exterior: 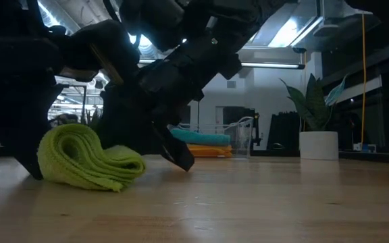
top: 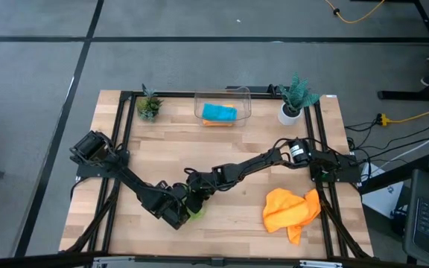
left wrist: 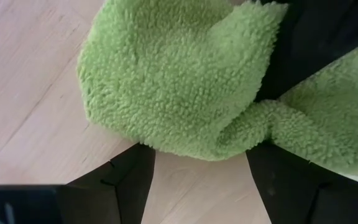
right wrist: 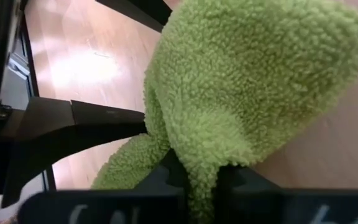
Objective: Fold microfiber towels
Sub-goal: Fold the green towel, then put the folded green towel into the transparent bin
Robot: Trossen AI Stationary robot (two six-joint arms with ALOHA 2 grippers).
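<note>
Right now both grippers meet over the green towel (top: 195, 211) near the table's (top: 229, 231) front edge. Right gripper (right wrist: 199, 180) is pinched onto a fold of that towel; the cloth bunches up between its fingers and spreads out beyond them. Left gripper (left wrist: 201, 165) has its fingers spread wide, straddling the towel's edge, with the cloth lying just ahead of them on the wood and nothing clamped. From the low view the towel sits as a rolled, layered lump under both arms, resting on the table. Orange towel (top: 292, 210) lies crumpled well off to the right gripper's outer side, untouched. Teal towel (top: 220, 112) sits on top of another orange one (top: 216, 122) inside the bin (top: 244, 97) at the far side, between two plants (top: 149, 104).
</note>
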